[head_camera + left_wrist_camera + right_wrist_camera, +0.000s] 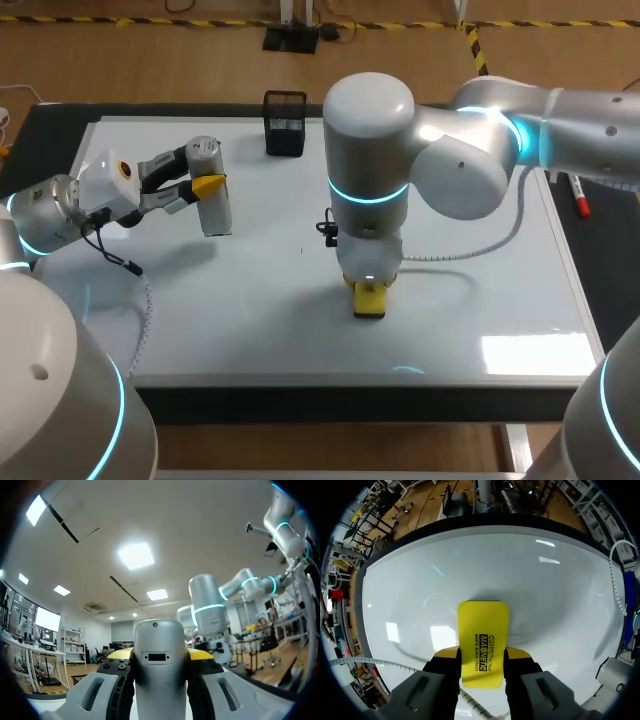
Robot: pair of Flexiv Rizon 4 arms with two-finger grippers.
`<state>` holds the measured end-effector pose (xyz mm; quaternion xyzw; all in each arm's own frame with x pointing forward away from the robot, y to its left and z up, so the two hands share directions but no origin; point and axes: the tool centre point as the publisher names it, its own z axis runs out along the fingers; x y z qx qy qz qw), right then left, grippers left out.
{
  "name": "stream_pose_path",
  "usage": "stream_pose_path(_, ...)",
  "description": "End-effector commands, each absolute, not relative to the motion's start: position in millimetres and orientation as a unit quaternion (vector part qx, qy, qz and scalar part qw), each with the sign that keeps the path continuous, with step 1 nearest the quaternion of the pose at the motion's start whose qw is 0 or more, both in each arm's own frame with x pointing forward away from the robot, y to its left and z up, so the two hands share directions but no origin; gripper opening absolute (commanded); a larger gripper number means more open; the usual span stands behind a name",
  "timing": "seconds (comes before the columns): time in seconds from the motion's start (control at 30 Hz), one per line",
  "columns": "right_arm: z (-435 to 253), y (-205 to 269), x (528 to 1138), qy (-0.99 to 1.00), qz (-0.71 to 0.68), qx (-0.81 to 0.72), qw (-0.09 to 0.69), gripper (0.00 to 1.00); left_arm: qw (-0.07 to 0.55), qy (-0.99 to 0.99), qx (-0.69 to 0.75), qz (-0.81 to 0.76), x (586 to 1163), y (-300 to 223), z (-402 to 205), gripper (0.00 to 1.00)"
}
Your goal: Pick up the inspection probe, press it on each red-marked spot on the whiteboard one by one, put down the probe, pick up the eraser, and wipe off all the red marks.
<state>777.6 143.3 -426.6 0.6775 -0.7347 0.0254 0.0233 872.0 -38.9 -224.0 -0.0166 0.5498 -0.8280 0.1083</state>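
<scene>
Right end effector (482, 653) clamps eraser (483, 630), flat on whiteboard (480, 300) at 6 o'clock; left end effector (205, 176) grips probe (216, 215) at 10 o'clock. We judge: keep eraser flat, even pressure, overlapping strokes.

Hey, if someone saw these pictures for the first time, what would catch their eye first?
The bright yellow eraser stands out most, gripped by the right gripper and set down on the middle of the whiteboard. Next comes the silver probe, held in the left gripper at the board's left part.
</scene>
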Motion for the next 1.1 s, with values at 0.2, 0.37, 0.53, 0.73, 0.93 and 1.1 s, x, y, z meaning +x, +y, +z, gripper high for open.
stream_pose_path(0.2, -410.3, 136.6, 782.9, -0.733, 0.026, 0.68, 0.019, 0.0, 0.109, 0.55, -0.017, -0.828, 871.1, -38.6, -222.7, 0.0)
stream_pose_path(0.37, -410.3, 136.6, 782.9, -0.733, 0.026, 0.68, 0.019, 0.0, 0.109, 0.55, -0.017, -0.828, 871.1, -38.6, -222.7, 0.0)
stream_pose_path(0.53, -410.3, 136.6, 782.9, -0.733, 0.026, 0.68, 0.019, 0.0, 0.109, 0.55, -0.017, -0.828, 871.1, -38.6, -222.7, 0.0)
stream_pose_path(0.73, -410.3, 136.6, 782.9, -0.733, 0.026, 0.68, 0.019, 0.0, 0.109, 0.55, -0.017, -0.828, 871.1, -38.6, -222.7, 0.0)
stream_pose_path(0.93, -413.1, 136.7, 799.0, -0.731, 0.023, 0.681, 0.019, 0.0, 0.109, 0.55, -0.017, -0.828, 871.1, -38.6, -222.7, 0.0)
stream_pose_path(1.1, -409.9, 140.0, 838.0, -0.732, 0.018, 0.681, 0.012, 0.0, 0.109, 0.55, -0.017, -0.828, 871.1, -38.6, -222.7, 0.0)
